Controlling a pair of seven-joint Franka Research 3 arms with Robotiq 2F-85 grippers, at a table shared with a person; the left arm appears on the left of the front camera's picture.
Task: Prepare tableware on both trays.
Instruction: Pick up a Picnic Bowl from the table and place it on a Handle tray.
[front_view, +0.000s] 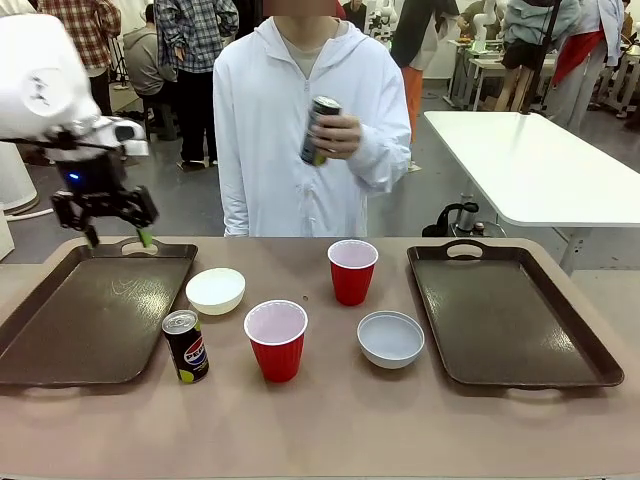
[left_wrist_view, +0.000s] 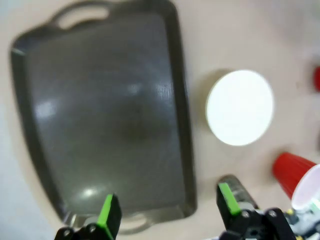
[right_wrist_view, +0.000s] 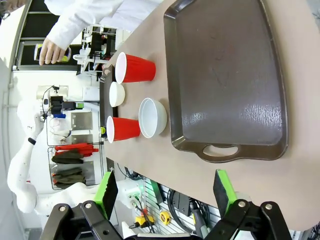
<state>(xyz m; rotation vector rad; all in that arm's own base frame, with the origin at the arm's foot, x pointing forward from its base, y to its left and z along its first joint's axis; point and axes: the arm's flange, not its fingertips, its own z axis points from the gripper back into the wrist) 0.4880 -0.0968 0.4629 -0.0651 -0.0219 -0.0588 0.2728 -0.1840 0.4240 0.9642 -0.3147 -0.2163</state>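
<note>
Now, nothing loaded yet

On the desk (front_view: 330, 420), left tray (front_view: 90, 310) and right tray (front_view: 510, 320) lie bare. The white bowl (front_view: 215, 290) sits just beside the left tray's inner rim, rightward of the left tool (front_view: 118, 238), which hangs wide above that tray's middle. The right tool (right_wrist_view: 165, 187) gapes wide too.

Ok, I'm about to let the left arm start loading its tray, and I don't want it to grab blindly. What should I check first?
1. Left gripper open and holding nothing: ok; it hovers over the middle of the left tray.
2. Left tray free for loading: ok.
3. Right tray free: ok.
4. Pepsi can upright, just off the left tray's near corner: ok.
5. White bowl apart from the cans and cups, right way up: ok.
6. Second can set down within reach: not ok; the person's hand holds it at chest height.
</note>
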